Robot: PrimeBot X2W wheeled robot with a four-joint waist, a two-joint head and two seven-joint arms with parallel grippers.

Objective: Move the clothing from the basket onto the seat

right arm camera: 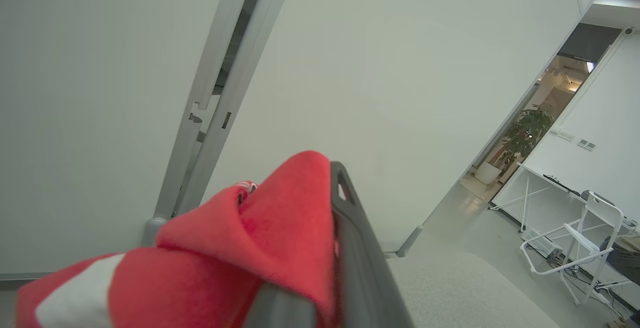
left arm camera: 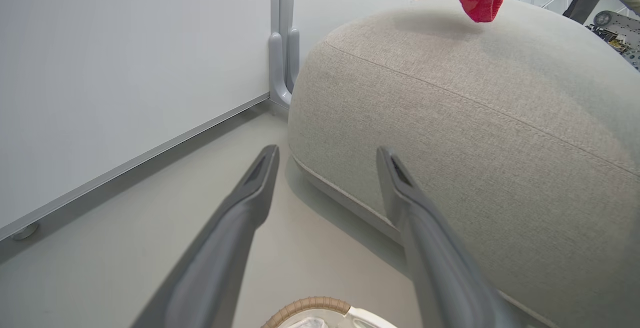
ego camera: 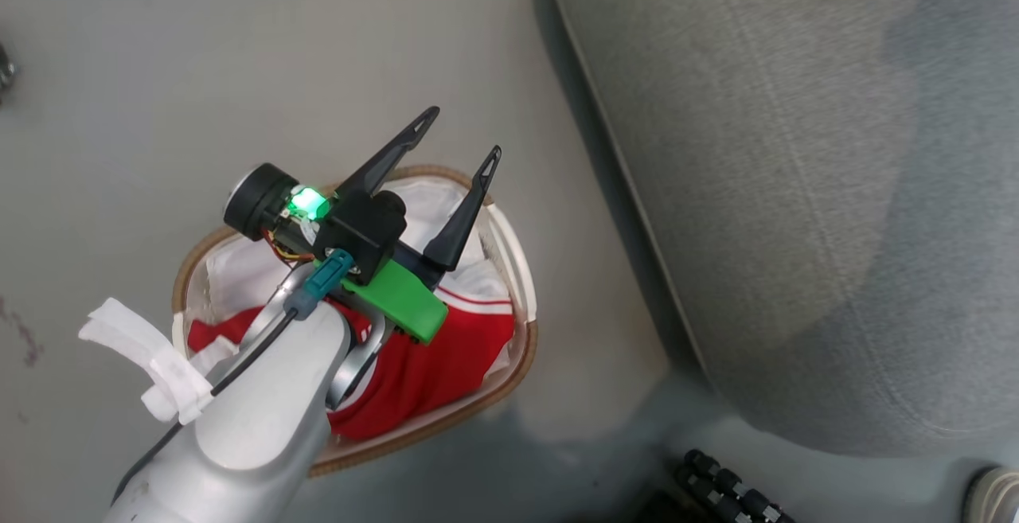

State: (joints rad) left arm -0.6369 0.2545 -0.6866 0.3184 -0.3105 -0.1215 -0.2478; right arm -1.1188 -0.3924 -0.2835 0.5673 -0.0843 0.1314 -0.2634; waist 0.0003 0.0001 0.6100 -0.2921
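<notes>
Broadly, the grey woven couch seat [ego camera: 796,189] is the largest thing. It lies ahead of the left gripper [ego camera: 464,131] and off to its right. In the left wrist view its rounded corner and stitched seam sit just past the right-hand fingertip, apart from it. Beyond that gripper's other finger a white wall panel [left arm camera: 125,68] rises from the smooth grey floor [ego camera: 239,45].

Directly beneath the left gripper sits the oval laundry basket [ego camera: 521,268], its brown woven rim and white liner [ego camera: 247,268] showing around the arm. In the left wrist view a bit of that rim peeks in between the bases of the fingers. Inside the basket a red sports garment [ego camera: 446,356] with white stripes is spread across the half under the gripper's wrist. The left gripper hangs above it with its two dark fingers spread wide, clear of the cloth.

The right gripper [right arm camera: 292,180] is clamped on a second red garment [right arm camera: 280,228], which bunches over it. One dark finger [right arm camera: 350,218] shows beside the cloth, and a white patch lies lower on the fabric. Seen from the left gripper, that held piece hangs far ahead over the top of the seat; whether it touches the seat cannot be told. Far off to the right gripper's right stand a white folding chair [right arm camera: 575,248] and a potted plant [right arm camera: 525,133].
</notes>
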